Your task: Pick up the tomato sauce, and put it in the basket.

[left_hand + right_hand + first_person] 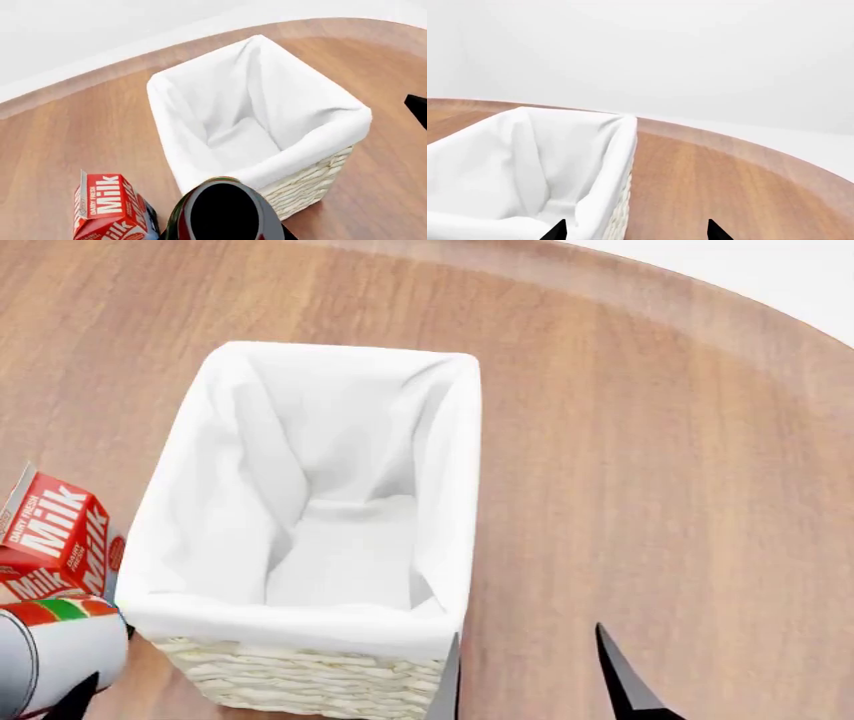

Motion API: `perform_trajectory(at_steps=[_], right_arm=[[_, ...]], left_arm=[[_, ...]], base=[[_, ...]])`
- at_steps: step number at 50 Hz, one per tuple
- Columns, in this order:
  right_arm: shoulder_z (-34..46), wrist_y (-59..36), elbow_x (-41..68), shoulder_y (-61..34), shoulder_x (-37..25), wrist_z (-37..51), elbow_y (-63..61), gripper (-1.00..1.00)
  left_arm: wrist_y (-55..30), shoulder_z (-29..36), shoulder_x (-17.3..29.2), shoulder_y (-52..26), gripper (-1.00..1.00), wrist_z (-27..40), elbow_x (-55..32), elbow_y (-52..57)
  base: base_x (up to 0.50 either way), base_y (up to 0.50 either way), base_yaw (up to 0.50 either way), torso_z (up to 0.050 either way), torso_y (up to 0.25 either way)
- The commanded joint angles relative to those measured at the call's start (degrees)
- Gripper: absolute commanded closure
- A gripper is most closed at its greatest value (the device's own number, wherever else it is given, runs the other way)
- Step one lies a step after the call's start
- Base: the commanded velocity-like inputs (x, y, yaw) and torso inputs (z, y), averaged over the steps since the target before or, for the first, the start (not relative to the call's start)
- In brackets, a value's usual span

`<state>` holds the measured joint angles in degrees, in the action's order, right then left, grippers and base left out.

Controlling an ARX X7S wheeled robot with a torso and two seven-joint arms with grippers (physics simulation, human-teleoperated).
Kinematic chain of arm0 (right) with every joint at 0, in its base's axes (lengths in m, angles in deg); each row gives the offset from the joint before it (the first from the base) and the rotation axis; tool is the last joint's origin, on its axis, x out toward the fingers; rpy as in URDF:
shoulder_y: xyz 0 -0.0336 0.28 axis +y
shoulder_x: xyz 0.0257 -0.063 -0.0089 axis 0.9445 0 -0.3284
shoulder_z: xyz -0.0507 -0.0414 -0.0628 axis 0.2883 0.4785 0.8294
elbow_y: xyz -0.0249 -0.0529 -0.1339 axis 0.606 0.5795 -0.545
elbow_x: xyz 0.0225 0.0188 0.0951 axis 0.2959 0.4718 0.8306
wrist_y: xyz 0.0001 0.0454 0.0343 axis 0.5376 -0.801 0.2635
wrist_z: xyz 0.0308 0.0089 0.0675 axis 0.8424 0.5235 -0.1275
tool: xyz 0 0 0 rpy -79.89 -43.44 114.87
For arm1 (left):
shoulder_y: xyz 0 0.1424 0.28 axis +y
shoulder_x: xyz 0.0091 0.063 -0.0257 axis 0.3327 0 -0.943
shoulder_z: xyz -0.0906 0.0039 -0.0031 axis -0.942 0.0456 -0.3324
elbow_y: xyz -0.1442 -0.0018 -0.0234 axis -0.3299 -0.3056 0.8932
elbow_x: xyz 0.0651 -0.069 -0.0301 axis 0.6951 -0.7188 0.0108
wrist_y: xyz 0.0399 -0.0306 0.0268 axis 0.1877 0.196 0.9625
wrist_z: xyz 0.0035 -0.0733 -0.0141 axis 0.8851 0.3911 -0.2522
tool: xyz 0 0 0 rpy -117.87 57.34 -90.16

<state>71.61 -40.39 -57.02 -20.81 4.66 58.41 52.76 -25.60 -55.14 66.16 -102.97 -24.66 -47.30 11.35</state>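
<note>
Tomato sauce point(51, 648): red/green label, silver top, w/ left fingers.

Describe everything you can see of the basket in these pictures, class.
The basket is a tall rectangular box of cream woven wicker, lined with white cloth that folds over its rim and hides most of the weave. It stands upright on the wooden table, open at the top, with nothing visible inside but creased cloth. A red milk carton stands close beside it; whether they touch is unclear.
</note>
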Motion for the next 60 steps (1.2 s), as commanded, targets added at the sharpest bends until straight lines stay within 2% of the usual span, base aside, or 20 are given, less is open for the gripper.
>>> perform_trajectory(at_steps=[1, 7, 20, 38, 51, 52, 56, 59, 60], right_arm=[[-0.8, 0.6, -1.6, -0.1, 1.2, -1.7, 0.3, -1.0], [-0.7, 0.6, -1.6, -0.2, 1.2, -1.7, 0.4, -1.0], [-0.5, 0.3, -1.4, -0.4, 1.0, -1.5, 0.1, -1.0], [-0.8, 0.6, -0.9, -0.5, 0.8, -1.4, 0.4, -1.0], [-0.7, 0.8, -0.7, -0.6, 0.7, -1.4, 0.7, -1.0], [-0.6, 0.7, -0.6, -0.6, 0.7, -1.3, 0.7, -1.0], [-0.5, 0.8, -0.7, -0.6, 0.7, -1.3, 0.9, -1.0], [-0.3, 0.9, -0.7, -0.6, 0.8, -1.4, 1.0, -1.0], [-0.3, 0.8, -0.7, -0.7, 0.8, -1.3, 0.8, -1.0]], left_arm=[[-11.7, 7.5, -12.1, -28.8, 1.0, 0.4, -7.5, -7.9], [-13.9, 8.8, -14.9, -34.5, 1.0, 0.6, -7.6, -11.0], [-17.5, 11.7, -20.1, -41.7, 1.0, -1.5, -3.8, -17.6], [-19.9, 19.0, -30.2, -48.3, 1.0, -9.9, 9.2, -30.4], [-19.9, 25.7, -37.3, -56.9, 1.0, -20.4, 20.1, -45.0], [-18.3, 26.5, -37.1, -55.0, 1.0, -20.6, 21.5, -44.6], [-17.4, 28.3, -38.5, -55.8, 1.0, -22.9, 24.1, -47.8], [-16.9, 30.2, -39.9, -56.8, 1.0, -26.2, 25.7, -50.8], [-16.3, 31.7, -40.3, -57.1, 1.0, -29.3, 26.7, -52.0]], base=[[0.0, 0.0, 0.0, 0.0, 0.0], [0.0, 0.0, 0.0, 0.0, 0.0], [0.0, 0.0, 0.0, 0.0, 0.0], [0.0, 0.0, 0.0, 0.0, 0.0], [0.0, 0.0, 0.0, 0.0, 0.0], [0.0, 0.0, 0.0, 0.0, 0.0], [0.0, 0.0, 0.0, 0.0, 0.0], [0.0, 0.0, 0.0, 0.0, 0.0], [0.0, 0.0, 0.0, 0.0, 0.0]])
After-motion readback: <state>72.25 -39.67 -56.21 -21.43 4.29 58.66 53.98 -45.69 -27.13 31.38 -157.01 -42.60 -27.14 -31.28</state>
